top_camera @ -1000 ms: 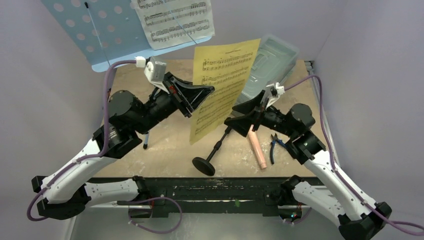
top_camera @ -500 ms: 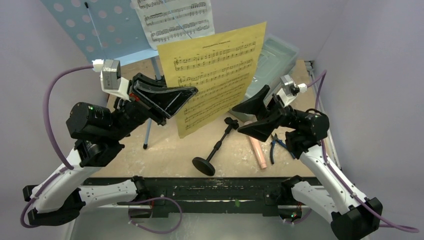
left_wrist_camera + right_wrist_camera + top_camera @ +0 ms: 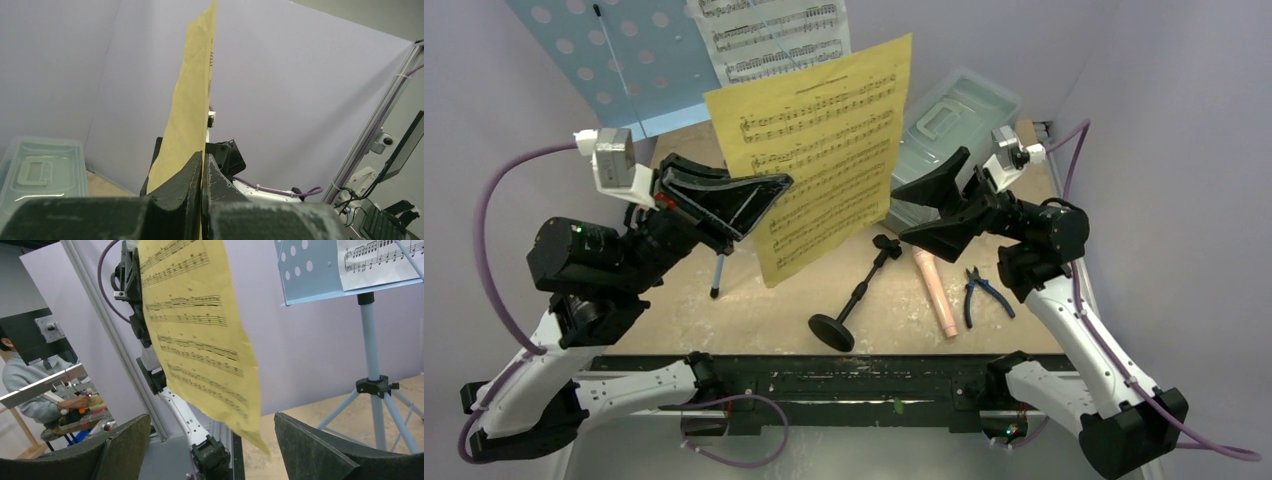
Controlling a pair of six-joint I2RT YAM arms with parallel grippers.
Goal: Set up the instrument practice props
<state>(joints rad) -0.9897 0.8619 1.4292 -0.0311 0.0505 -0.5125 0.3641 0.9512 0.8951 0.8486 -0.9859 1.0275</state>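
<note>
Left gripper [image 3: 769, 195] is clamped shut on the left edge of the yellow music sheet [image 3: 824, 150], holding it in the air, roughly upright, over mid-table. Left wrist view shows the paper edge-on, pinched between both fingers [image 3: 192, 172]. Right gripper [image 3: 919, 212] has its jaws wide and empty, and hovers just right of the sheet's lower right part; in the right wrist view the sheet's bottom corner hangs in the gap, can't tell if it touches. Light blue music stand [image 3: 614, 60] is upright at rear left, with the white music sheet [image 3: 774, 35] on its desk. Black mic stand [image 3: 854, 295] lies tipped over on the table [image 3: 754, 300], base toward the near edge. Peach-pink toy microphone [image 3: 934, 290] lies flat just right of it, with the pliers [image 3: 979, 292] further right. Clear box [image 3: 954, 120] sits rear right.
</note>
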